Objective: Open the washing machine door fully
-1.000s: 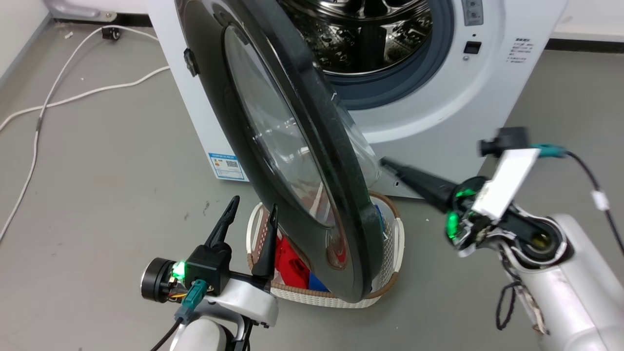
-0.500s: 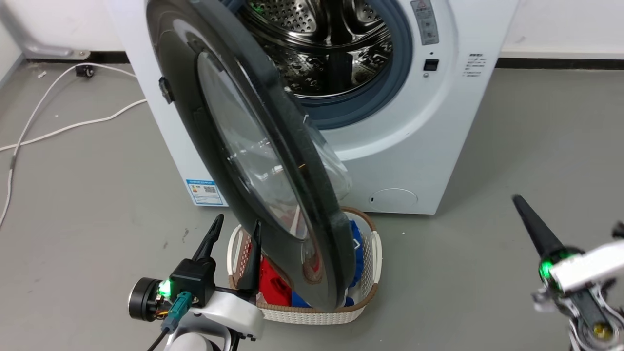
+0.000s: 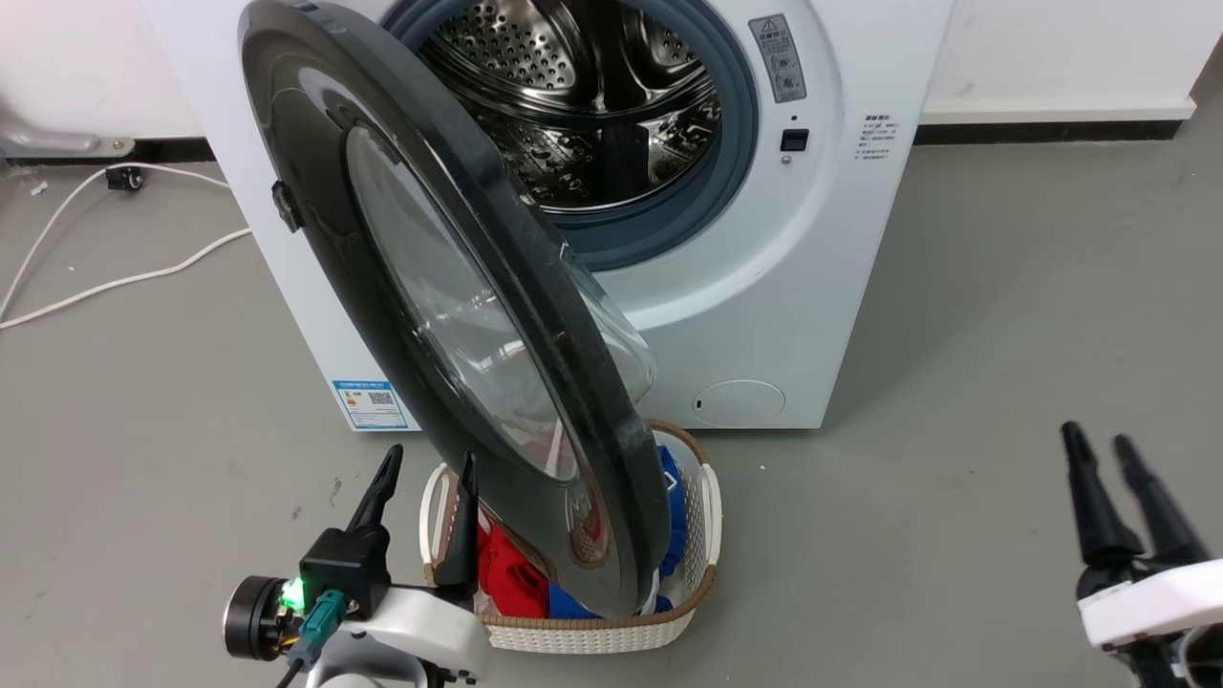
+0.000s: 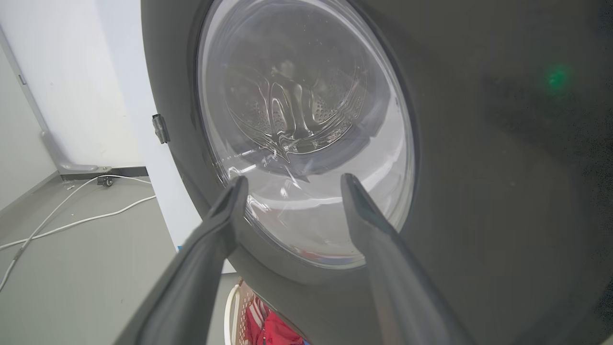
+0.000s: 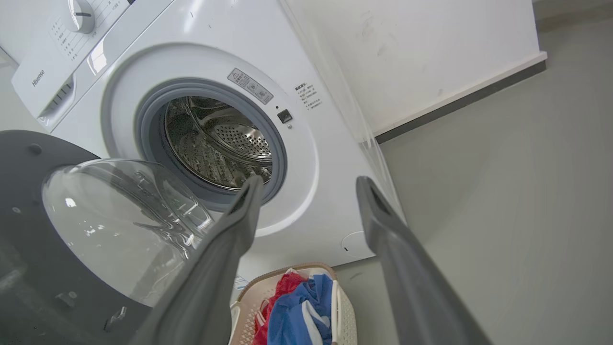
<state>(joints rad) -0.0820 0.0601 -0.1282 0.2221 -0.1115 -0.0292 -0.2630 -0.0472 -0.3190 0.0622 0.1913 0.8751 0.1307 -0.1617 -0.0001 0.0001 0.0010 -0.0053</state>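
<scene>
The washing machine door [image 3: 382,239], a glossy black disc with a clear glass bowl, stands swung out from the white machine [image 3: 822,287] on its left hinge, roughly edge-on to me. The steel drum [image 3: 573,105] is exposed. My left gripper [image 3: 430,454] is open at the lower left, just off the door's outer face, which shows close up in the left wrist view as door [image 4: 479,143] behind that gripper [image 4: 292,178]. My right gripper [image 3: 1095,435] is open at the lower right, well clear of the door. In the right wrist view the open right gripper [image 5: 309,179] faces the drum [image 5: 215,143], with the door [image 5: 28,201] at left.
A white woven basket [image 3: 702,516] of red and blue clothes sits on the floor under the door's lower edge. A white cable [image 3: 115,277] trails over the grey floor at left. A small round white flap [image 3: 738,401] is low on the machine's front.
My right gripper has drawn back from behind the door's inner side to the lower right, fingers now pointing up. The head camera has shifted, showing more of the machine. The left gripper stays by the door.
</scene>
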